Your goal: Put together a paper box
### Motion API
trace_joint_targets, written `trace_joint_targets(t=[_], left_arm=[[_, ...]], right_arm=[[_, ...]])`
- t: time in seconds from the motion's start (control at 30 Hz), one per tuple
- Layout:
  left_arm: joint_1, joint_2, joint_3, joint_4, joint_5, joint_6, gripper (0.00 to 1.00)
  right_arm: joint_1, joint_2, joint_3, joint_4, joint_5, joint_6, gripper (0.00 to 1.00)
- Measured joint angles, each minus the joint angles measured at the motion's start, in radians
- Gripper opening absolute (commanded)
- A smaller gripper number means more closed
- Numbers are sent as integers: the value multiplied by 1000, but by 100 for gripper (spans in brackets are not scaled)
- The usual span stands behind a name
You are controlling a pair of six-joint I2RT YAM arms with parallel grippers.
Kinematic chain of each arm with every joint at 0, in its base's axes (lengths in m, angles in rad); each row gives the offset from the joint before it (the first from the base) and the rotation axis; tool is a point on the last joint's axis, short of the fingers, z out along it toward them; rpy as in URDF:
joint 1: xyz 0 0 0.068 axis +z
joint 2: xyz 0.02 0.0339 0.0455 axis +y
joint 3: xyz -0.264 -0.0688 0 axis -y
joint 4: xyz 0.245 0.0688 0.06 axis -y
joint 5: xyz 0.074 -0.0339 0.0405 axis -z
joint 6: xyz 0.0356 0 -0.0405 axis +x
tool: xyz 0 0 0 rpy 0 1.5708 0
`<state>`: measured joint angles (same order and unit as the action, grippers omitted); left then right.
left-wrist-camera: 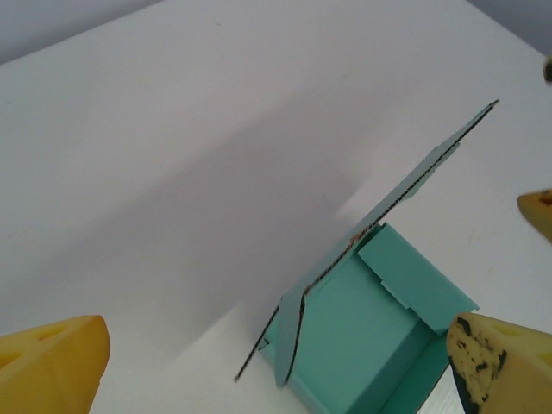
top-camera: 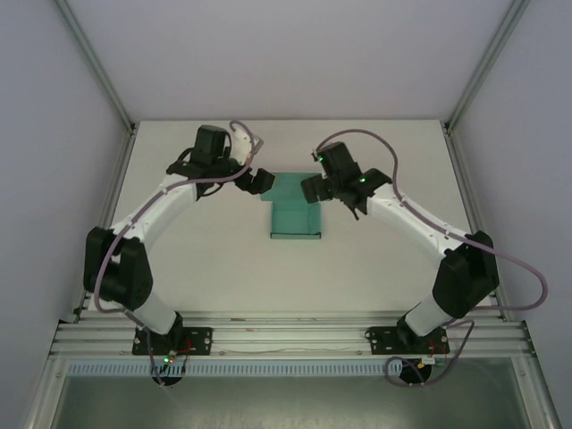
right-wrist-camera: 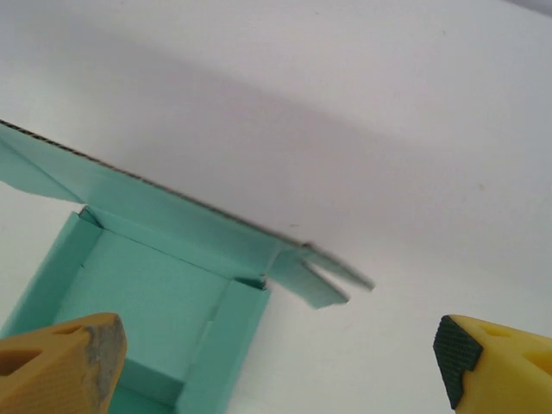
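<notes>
One thin teal paper box [top-camera: 296, 221]: rectangular tray, creased flap raised.

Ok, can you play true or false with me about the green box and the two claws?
1. The box is blue-green card. True.
2. The left claw is squeezing the box shut. False: it is open and clamps nothing.
3. The box is closed up. False: its lid flap stands up and you can see inside.
4. The box sits on the table between the two claws. True.
5. The right claw is open. True.
</notes>
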<state>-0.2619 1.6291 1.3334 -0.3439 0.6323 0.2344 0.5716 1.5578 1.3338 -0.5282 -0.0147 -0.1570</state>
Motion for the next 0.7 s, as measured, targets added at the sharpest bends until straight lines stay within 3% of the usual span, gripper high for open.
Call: trace_joint_targets(t=[0.13, 0.27, 0.47, 0.7], left_arm=[[0, 136, 133, -107, 12, 72, 95], [0, 213, 182, -201, 24, 147, 88], [0, 279, 253, -313, 37, 209, 52], [0, 290, 270, -352, 45, 233, 15]], right_arm=[[-81, 80, 82, -20, -132, -182, 89], [-109, 198, 180, -73, -185, -296, 66], [-124, 272, 208, -146, -215, -381, 38], [-125, 273, 203, -161, -219, -402, 25]])
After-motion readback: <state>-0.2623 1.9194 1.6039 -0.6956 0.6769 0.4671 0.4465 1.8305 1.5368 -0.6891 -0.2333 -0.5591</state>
